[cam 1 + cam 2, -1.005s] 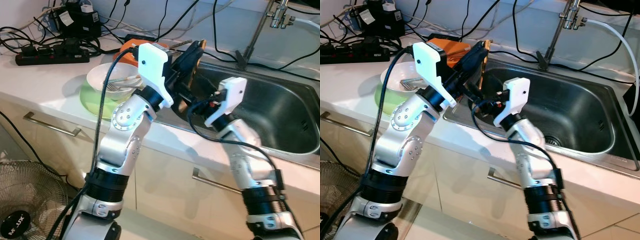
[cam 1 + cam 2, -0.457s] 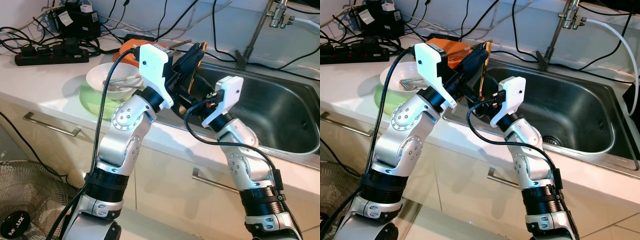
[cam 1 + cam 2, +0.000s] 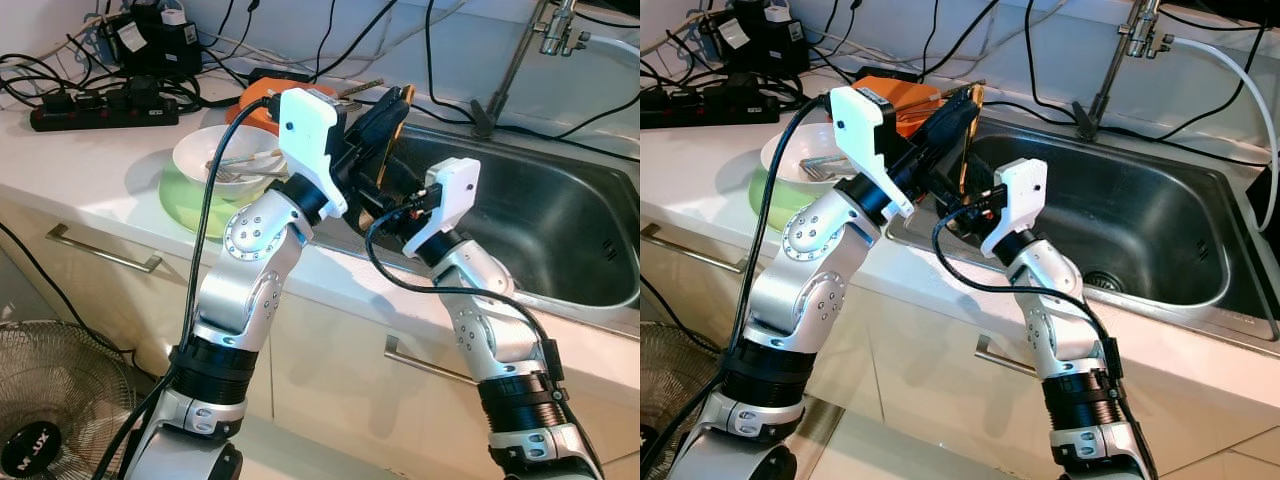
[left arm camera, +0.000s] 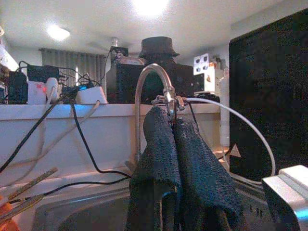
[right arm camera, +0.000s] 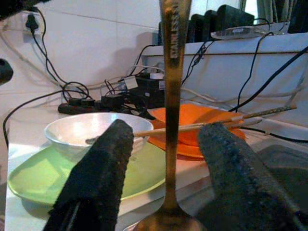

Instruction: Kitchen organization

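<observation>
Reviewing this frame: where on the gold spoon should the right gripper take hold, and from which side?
Probably mid-handle. The gold spoon hangs upright, bowl down, with the left gripper shut near its top. The flat, straight handle suits a pinch. The right gripper, on the sink side, already has open fingers either side of it.

The left hand (image 3: pixel 962 112) holds a gold spoon (image 3: pixel 968 140) upright over the sink (image 3: pixel 1160 230) edge; the right hand (image 3: pixel 958 215) sits just below it.
</observation>
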You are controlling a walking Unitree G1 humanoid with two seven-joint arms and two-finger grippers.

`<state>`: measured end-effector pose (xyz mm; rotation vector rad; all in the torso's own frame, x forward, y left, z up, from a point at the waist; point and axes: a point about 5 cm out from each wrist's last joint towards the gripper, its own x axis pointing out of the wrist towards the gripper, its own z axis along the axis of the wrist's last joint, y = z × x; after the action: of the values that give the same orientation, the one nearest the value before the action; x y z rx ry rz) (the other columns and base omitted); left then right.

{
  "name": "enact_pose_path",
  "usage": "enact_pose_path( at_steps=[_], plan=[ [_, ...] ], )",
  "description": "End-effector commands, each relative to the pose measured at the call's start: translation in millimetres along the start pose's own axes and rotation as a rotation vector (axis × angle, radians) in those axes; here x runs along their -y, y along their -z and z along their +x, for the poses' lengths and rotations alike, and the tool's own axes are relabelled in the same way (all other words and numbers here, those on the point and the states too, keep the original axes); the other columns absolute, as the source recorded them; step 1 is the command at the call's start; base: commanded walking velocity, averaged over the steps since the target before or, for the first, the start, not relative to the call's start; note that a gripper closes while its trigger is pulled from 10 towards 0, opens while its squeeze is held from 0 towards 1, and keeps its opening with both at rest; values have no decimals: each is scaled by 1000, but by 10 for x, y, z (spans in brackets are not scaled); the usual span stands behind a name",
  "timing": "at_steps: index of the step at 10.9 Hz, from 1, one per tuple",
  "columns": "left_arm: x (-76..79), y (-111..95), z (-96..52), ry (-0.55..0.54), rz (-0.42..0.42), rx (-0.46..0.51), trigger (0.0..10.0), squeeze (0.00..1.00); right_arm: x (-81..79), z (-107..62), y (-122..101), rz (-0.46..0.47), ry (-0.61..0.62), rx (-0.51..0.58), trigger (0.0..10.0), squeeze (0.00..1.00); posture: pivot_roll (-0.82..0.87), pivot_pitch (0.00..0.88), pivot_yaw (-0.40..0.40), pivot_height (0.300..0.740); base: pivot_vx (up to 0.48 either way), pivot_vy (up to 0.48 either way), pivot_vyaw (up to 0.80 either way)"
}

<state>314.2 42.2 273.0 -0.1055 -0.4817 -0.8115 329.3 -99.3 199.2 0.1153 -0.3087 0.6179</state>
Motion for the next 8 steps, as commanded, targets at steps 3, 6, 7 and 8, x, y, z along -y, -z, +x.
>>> enact_pose_path(
  at_steps=[3, 6, 7, 8],
  plan=[
    [61, -29, 20, 41, -7, 8, 10000, 0, 5, 10, 20, -6, 15, 1, 0, 0, 209, 16, -19, 740, 0, 0, 0],
    [65, -33, 32, 35, 5, 12, 10000, 0, 53, 5, 1, -8, 34, 12, 0, 0, 213, 16, -26, 740, 0, 0, 0],
    [63, -35, 33, 34, 11, 11, 10000, 0, 56, 9, 2, -9, 37, 12, 0, 0, 213, 15, -26, 740, 0, 0, 0],
    [56, -33, 32, 29, 23, 10, 10000, 0, 60, 14, 0, -10, 38, 13, 0, 0, 212, 15, -26, 740, 0, 0, 0]
  ],
)
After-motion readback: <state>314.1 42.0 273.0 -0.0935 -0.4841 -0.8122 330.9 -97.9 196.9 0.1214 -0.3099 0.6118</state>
